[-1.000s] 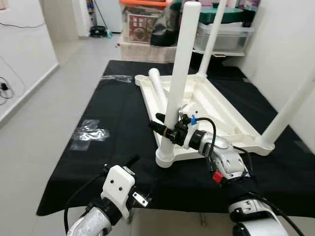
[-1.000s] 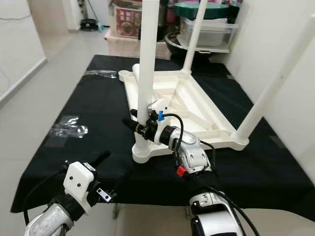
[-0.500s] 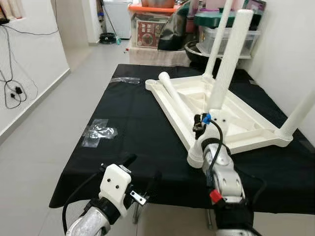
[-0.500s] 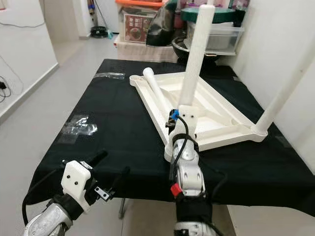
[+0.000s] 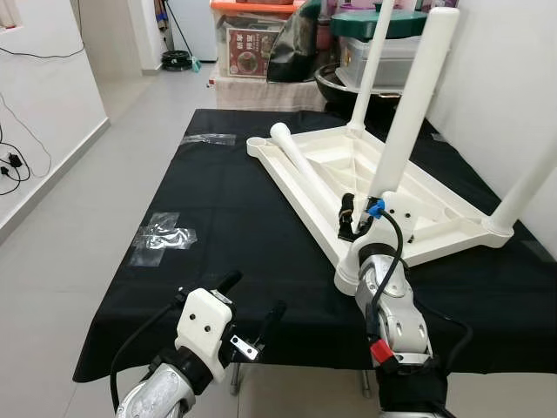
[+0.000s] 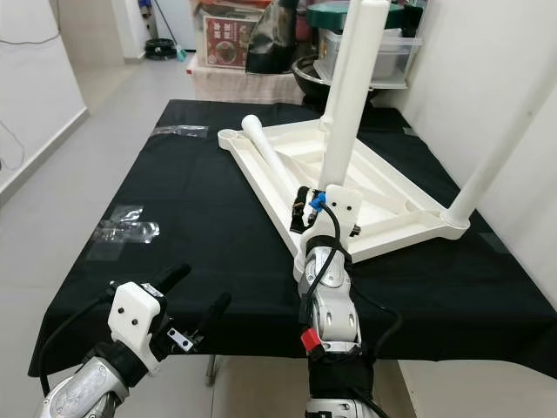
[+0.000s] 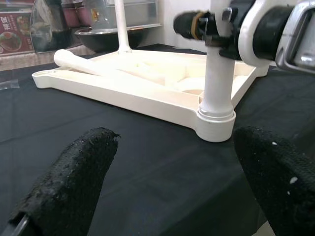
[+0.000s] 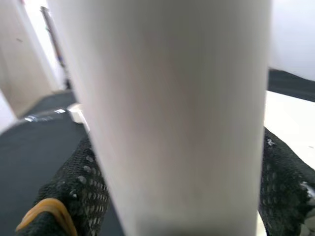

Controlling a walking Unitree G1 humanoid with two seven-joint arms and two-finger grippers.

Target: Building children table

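Tabletop (image 5: 435, 205) lies flipped on the black-covered bench (image 5: 235, 226), so legs go in from above. Right tool (image 5: 355, 216) is clamped round the near-corner leg (image 5: 409, 109), probably seating it. Left tool (image 5: 252, 305) hangs apart, idle. Left wrist view shows that leg's socket (image 7: 214, 120); right wrist view shows the fingers (image 8: 78, 187) hugging it.

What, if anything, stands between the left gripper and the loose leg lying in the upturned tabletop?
Nothing visible blocks it. The left gripper hangs open at the near table edge, with bare black cloth between it and the loose leg. The right gripper, holding the upright leg, stands off to the side.
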